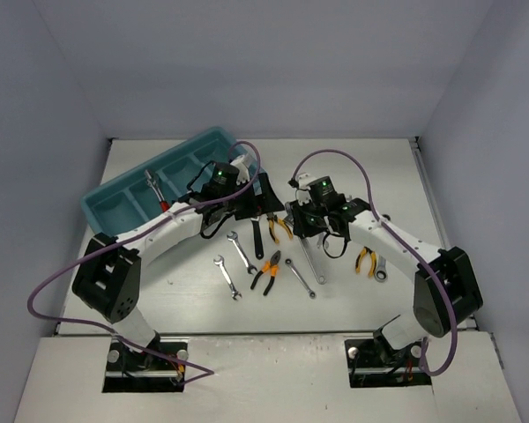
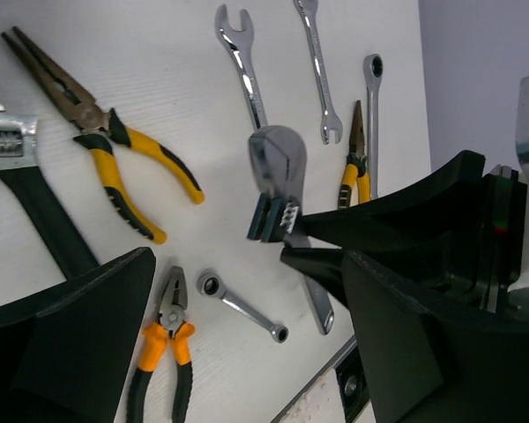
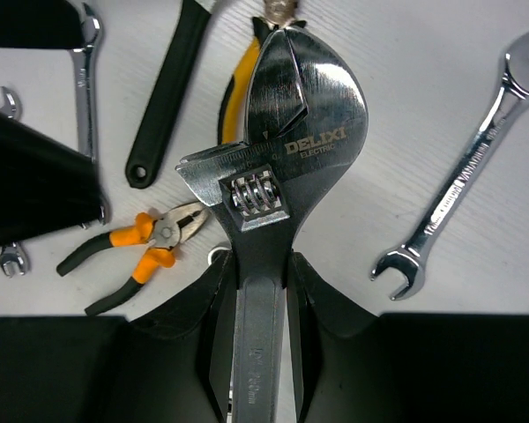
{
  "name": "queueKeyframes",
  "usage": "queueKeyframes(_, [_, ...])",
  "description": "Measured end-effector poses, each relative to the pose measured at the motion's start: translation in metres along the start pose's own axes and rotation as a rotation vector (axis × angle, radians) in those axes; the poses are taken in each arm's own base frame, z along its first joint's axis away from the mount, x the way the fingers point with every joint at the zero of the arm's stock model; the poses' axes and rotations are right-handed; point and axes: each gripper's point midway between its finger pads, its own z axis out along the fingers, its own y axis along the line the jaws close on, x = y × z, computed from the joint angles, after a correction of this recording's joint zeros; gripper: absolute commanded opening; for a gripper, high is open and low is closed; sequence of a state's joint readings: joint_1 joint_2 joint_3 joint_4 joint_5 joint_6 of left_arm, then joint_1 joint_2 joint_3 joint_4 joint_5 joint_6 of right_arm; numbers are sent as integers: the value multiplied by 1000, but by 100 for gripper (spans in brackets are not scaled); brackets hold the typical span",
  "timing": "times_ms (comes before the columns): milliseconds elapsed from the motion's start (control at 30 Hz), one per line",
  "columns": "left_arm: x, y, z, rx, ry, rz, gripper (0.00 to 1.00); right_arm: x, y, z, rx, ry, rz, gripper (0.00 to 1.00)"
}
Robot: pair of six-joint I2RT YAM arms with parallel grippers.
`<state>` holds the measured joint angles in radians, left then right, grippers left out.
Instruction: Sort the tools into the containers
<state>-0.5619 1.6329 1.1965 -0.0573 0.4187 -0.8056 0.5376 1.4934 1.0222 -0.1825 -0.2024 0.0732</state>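
Note:
My right gripper (image 3: pixel 263 308) is shut on the handle of a silver adjustable wrench (image 3: pixel 291 150), held above the table with its head pointing away. The same wrench (image 2: pixel 278 167) shows in the left wrist view. My left gripper (image 2: pixel 247 300) is open and holds nothing; it hangs over a small ring wrench (image 2: pixel 242 307) and orange-handled pliers (image 2: pixel 163 352). From above, the left gripper (image 1: pixel 247 207) and the right gripper (image 1: pixel 301 220) are close together mid-table. The teal tray (image 1: pixel 115 207) lies at the back left, with a red-handled wrench (image 1: pixel 156 189) in one compartment.
Loose tools lie between the arms: yellow long-nose pliers (image 2: pixel 115 167), a black-handled wrench (image 2: pixel 35 203), silver wrenches (image 1: pixel 227 278) (image 1: pixel 241 251) (image 1: pixel 301 277), orange pliers (image 1: pixel 267 271). More pliers (image 1: pixel 364 260) and a ratchet wrench (image 1: pixel 381 269) lie to the right. Purple cables loop over both arms.

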Motion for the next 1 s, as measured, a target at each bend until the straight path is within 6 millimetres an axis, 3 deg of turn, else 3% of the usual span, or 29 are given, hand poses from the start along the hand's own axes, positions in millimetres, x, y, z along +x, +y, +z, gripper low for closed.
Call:
queueKeyframes(200, [7, -10, 12, 35, 9, 1, 84, -8, 17, -6, -64, -34, -2, 0])
queueKeyframes(367, [11, -12, 16, 38, 18, -12, 76, -17, 28, -11, -103, -70, 4, 0])
queueKeyframes(533, [12, -14, 17, 38, 15, -27, 54, -25, 33, -17, -124, -105, 20, 0])
queueKeyframes(767, [17, -23, 20, 59, 22, -26, 39, -36, 41, -22, -151, -152, 33, 0])
queueKeyframes(933, [20, -26, 23, 73, 27, -32, 0, -34, 43, -21, -164, -156, 46, 0])
queueKeyframes(1000, [20, -30, 23, 88, 27, -26, 0, -33, 44, -21, -166, -155, 53, 0])
